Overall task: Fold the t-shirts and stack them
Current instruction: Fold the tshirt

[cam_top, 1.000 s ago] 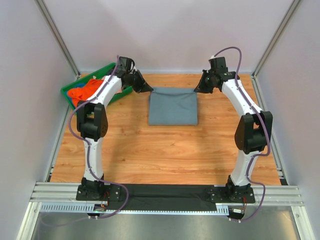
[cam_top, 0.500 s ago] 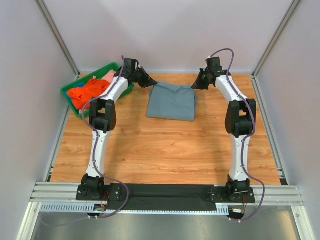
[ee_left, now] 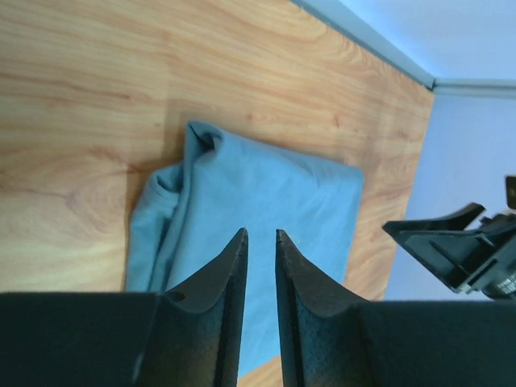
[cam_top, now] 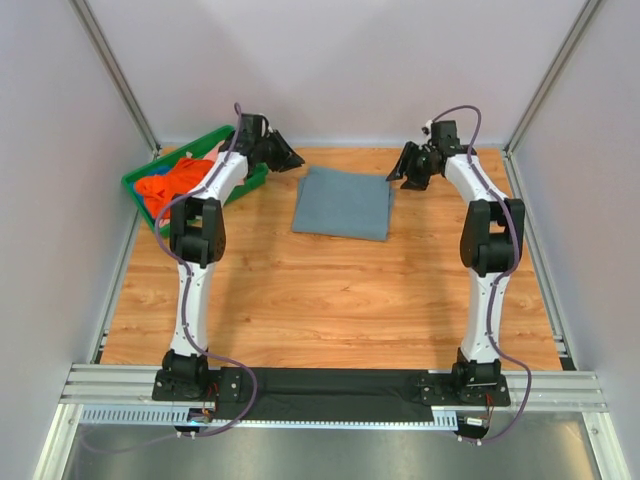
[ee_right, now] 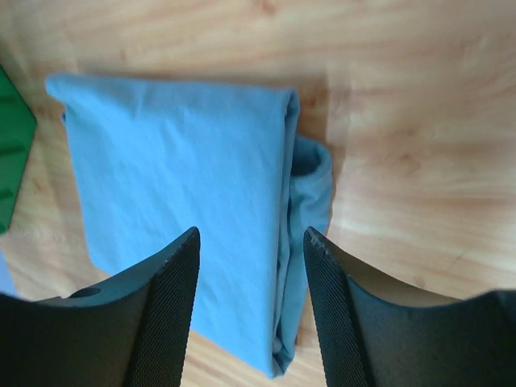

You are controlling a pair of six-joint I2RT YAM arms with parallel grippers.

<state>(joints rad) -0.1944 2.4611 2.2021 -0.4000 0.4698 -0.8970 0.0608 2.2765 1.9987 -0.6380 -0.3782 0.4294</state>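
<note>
A slate grey-blue t-shirt [cam_top: 342, 203] lies folded into a flat rectangle at the back middle of the wooden table. My left gripper [cam_top: 290, 158] hovers off its far left corner, and my right gripper [cam_top: 405, 172] off its far right corner. Neither touches the cloth. In the left wrist view the t-shirt [ee_left: 266, 201] lies under the left gripper [ee_left: 260, 234], whose jaws stand a narrow gap apart with nothing between them. The right wrist view has the right gripper [ee_right: 251, 234] wide open above the t-shirt's [ee_right: 177, 185] doubled right edge. An orange t-shirt [cam_top: 165, 185] lies bunched in the bin.
A green plastic bin [cam_top: 135, 175] sits at the back left corner, partly behind the left arm; its corner [ee_right: 12, 153] shows in the right wrist view. Grey walls and metal posts close in the table on three sides. Bare wood lies between the folded t-shirt and the arm bases.
Both grippers have opened and let go of the grey-blue t-shirt's far corners. They have drawn outward and away from it. The t-shirt has settled flat, slightly skewed.
</note>
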